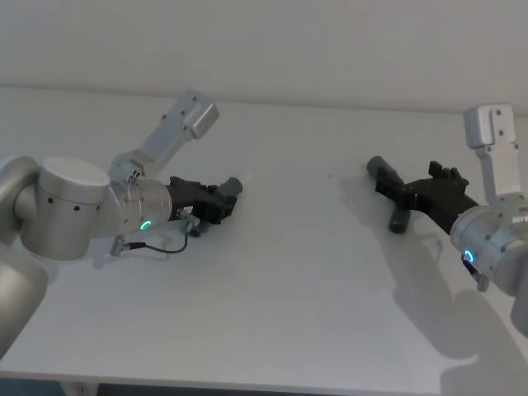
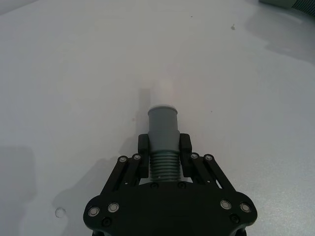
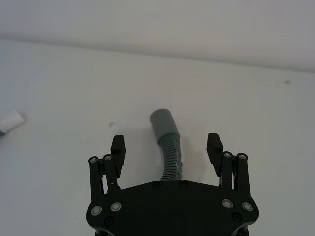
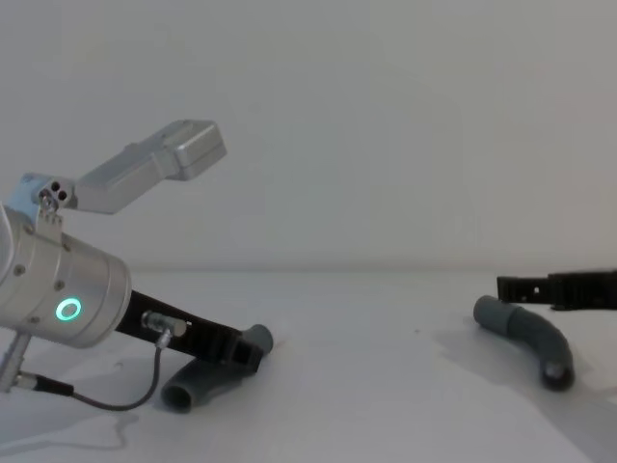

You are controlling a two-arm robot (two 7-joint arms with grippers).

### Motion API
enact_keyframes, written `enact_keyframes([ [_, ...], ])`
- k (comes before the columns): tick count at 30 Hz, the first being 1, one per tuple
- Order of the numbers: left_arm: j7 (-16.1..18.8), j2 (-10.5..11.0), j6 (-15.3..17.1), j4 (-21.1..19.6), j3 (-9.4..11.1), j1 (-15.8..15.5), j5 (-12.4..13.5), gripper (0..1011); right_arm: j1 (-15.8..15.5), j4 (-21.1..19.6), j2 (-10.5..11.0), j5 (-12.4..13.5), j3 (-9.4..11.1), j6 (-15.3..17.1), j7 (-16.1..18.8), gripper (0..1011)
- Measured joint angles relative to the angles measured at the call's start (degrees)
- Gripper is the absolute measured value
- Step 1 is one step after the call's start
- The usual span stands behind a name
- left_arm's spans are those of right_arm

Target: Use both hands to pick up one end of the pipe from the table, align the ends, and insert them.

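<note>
The two pipe pieces are sitting well apart, one at each side of the white bench (image 1: pixel 289 297). The left pipe piece (image 2: pixel 163 132) is sitting in the left gripper (image 2: pixel 164 147), which is squeezing its ribbed part just behind the grey cuff (image 2: pixel 163 123). The right pipe piece (image 3: pixel 169 147) is lying between the fingers of the right gripper (image 3: pixel 166 146), which is standing wide and not touching it.

So one grab looks done. The other grab, the lifting, the lining up and the pushing together are all waiting.

The left wrist view is showing the white stub (image 2: pixel 166 92) poking out of the cuff. The chest view is showing how the right pipe piece is bending.
</note>
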Motion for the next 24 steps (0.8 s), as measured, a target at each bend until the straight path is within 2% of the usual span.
enact_keyframes([
  [11, 0.0, 0.0, 0.0, 0.0, 0.0, 0.0, 0.0, 348, 3.5, 4.4, -0.6, 0.2, -0.8, 3.5, 1.8, 1004],
  [24, 0.0, 0.0, 0.0, 0.0, 0.0, 0.0, 0.0, 348, 5.8, 7.5, -0.8, 0.0, -1.3, 5.3, 3.6, 1004],
])
